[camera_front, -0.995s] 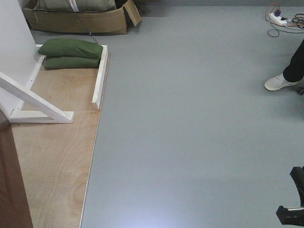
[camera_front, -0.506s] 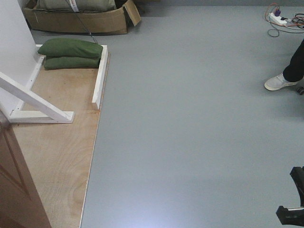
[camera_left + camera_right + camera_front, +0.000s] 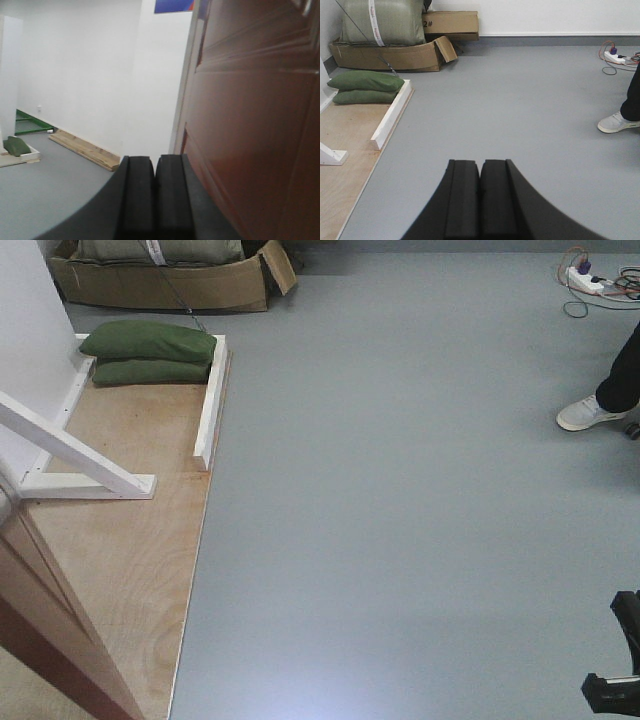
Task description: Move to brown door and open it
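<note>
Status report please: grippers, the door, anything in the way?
Left gripper shut, empty, beside brown door. Right gripper shut, empty. Door partly open, angled over plywood. White brace just beyond door edge; shoe far right.

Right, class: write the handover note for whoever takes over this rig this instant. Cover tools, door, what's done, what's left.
Left tool: shut, empty, close beside the brown door; whether they touch cannot be told.
Right tool: shut, empty, above the grey floor.
Door: its leaf stands angled over the plywood, so it appears partly open.
Done: base at the door, opening begun.
Left: probably swing it wider.
</note>
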Motion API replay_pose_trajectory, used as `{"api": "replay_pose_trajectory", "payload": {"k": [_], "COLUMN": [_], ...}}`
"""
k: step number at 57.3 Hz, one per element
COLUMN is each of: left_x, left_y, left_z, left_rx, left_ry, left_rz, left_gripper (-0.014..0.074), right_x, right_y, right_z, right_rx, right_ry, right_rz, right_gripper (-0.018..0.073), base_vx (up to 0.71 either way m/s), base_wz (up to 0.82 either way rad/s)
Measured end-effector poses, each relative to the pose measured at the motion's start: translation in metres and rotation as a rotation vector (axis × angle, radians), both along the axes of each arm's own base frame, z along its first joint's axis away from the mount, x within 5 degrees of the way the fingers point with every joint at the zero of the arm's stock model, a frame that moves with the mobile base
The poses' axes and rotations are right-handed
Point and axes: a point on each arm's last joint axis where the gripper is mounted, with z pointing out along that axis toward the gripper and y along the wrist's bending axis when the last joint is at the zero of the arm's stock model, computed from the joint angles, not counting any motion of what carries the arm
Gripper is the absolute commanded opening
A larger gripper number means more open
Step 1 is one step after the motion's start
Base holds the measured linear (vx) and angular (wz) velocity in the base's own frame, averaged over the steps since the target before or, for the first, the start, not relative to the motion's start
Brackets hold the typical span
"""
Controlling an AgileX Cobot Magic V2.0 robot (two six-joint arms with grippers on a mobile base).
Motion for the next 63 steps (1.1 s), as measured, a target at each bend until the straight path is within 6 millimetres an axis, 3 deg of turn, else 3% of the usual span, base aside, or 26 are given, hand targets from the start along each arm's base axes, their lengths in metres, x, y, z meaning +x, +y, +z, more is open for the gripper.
{"api": "replay_pose_trajectory", "payload": {"k": [22,45,63], "left_x": [0.017,0.034,0.053], "left_y": [-0.031,-0.08,-0.104], "left_z": [-0.001,0.0,-0.009], "left_rx": [-0.009,0.002,-0.001], "left_ry": [0.002,0.0,0.037], "left_rz": [-0.144,-0.394,-0.515], "left_gripper": [0.0036,0.0036,0.0036], "right_x": [0.0,0.0,0.0], "right_y": [0.0,0.0,0.0], "right_z": [0.0,0.0,0.0], "right_rx": [0.0,0.0,0.0], "right_ry": [0.0,0.0,0.0], "right_rz": [0.0,0.0,0.0], "right_gripper": [0.0,0.0,0.0], "base_vx": [0.0,0.0,0.0], "base_wz": [0.0,0.0,0.0]}}
